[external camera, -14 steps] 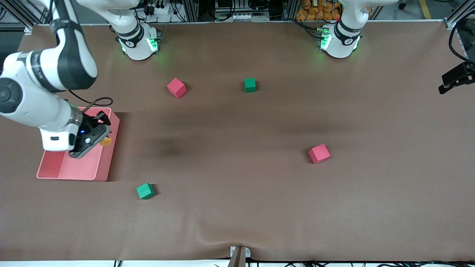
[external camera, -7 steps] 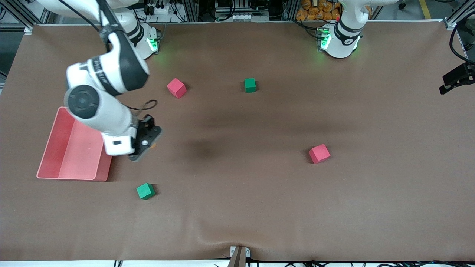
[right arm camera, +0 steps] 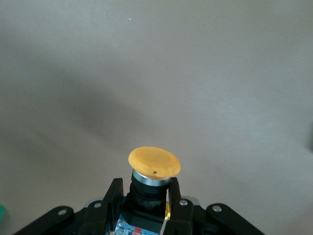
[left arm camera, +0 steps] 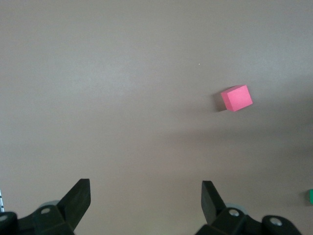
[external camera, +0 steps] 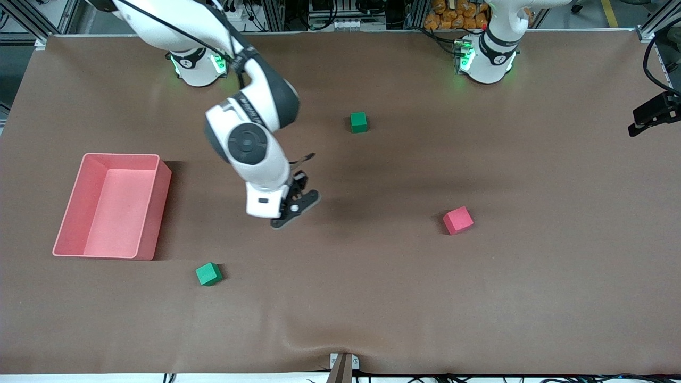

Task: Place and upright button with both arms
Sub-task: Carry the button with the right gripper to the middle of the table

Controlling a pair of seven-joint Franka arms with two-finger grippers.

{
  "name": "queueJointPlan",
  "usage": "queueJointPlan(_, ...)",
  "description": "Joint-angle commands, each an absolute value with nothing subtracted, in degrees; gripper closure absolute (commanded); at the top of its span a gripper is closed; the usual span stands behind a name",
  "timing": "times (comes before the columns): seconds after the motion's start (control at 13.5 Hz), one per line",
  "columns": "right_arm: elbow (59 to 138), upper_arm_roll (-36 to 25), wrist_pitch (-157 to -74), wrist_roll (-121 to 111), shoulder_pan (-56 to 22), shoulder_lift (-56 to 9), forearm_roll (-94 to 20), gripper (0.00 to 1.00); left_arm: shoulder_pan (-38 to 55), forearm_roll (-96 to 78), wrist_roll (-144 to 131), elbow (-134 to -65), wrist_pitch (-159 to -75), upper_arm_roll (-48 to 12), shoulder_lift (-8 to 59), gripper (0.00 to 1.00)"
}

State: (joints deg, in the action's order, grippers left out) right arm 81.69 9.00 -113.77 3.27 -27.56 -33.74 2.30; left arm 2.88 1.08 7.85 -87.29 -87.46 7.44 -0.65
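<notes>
The button (right arm camera: 154,161), a round orange cap on a black body, sticks out from between the fingers of my right gripper (right arm camera: 145,190), which is shut on that body. In the front view the right gripper (external camera: 297,208) hangs over the bare middle of the table, and the button is hidden under the hand. My left gripper (left arm camera: 145,198) is open with nothing between its fingers. It is high over the table and waits, looking down at a red cube (left arm camera: 236,97). The left arm's base (external camera: 489,53) and gripper show in the front view.
A red tray (external camera: 122,155) lies at the right arm's end of the table. One green cube (external camera: 208,274) sits nearer the front camera than the tray. Another green cube (external camera: 358,122) lies toward the bases. A red cube (external camera: 457,220) lies toward the left arm's end.
My right arm has swung from over the red tray to over the middle of the table, still holding the button. It now hides a red cube near the bases. The left gripper stayed open.
</notes>
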Motion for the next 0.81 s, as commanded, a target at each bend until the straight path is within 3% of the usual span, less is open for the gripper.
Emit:
queueJointPlan(0.0, 77.9, 8.6, -117.3, 13.0, -30.6, -38.8, 1.7, 1.0, 2.5, 0.3, 9.9, -86.5, -86.7, 7.4, -0.4, 0.0)
queueJointPlan(0.3, 77.3, 8.8, -125.6, 21.4, -33.0, -44.2, 1.2, 1.0, 2.5, 0.3, 10.3, -86.7, -86.7, 7.5, 0.0, 0.0)
queueJointPlan(0.74, 72.3, 8.5, -128.4, 30.2, -36.9, -51.1, -4.3, 1.0, 2.6, 0.3, 10.5, -86.8, -86.7, 7.4, 0.4, 0.0)
